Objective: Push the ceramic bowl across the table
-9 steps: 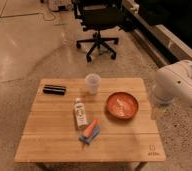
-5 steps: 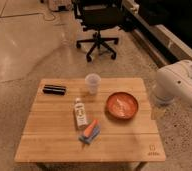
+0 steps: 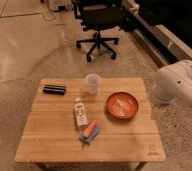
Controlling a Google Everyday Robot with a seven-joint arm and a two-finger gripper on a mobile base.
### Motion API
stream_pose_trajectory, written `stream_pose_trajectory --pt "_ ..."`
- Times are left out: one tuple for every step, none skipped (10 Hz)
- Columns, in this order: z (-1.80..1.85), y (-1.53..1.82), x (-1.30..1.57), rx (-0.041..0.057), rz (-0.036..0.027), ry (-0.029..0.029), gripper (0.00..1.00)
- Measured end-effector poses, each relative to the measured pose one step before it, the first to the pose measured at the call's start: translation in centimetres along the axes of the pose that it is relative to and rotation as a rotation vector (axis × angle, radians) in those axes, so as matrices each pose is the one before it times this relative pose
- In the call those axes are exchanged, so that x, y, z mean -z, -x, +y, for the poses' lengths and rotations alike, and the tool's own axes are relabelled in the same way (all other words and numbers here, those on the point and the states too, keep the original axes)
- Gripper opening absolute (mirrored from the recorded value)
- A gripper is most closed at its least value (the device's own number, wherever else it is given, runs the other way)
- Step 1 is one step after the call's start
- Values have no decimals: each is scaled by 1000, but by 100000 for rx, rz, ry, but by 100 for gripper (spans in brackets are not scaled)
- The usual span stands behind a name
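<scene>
Camera view is showing the glossy orange-red, wide, shallow ceramic bowl (image 3: 122,106) sitting on the right half of the light wooden plank table (image 3: 54,142), apart from the translucent whitish plastic cup (image 3: 92,83). The bulky white robot arm (image 3: 176,85) is hanging just off the table's right edge. The gripper is lying outside the frame, so I cannot tell its state. The approach step seems to be in hand; the next move is calling for bringing the gripper beside the bowl's rim.
</scene>
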Motion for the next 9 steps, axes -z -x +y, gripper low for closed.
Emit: stream_pose_trajectory --pt "-3 -1 4 -2 2 -8 65" --pt "0 4 0 11 1 2 65" --pt "3 -2 -7 -3 -3 11 65" --pt "-1 1 4 1 -1 -6 65" --pt "-2 -1 5 -6 4 -10 65" --pt "-11 25 -5 49 4 6 65" --pt "-158 351 -119 474 51 49 65" --pt "-261 871 -242 504 -168 108 65" --pt "-295 1080 -131 777 -153 15 65"
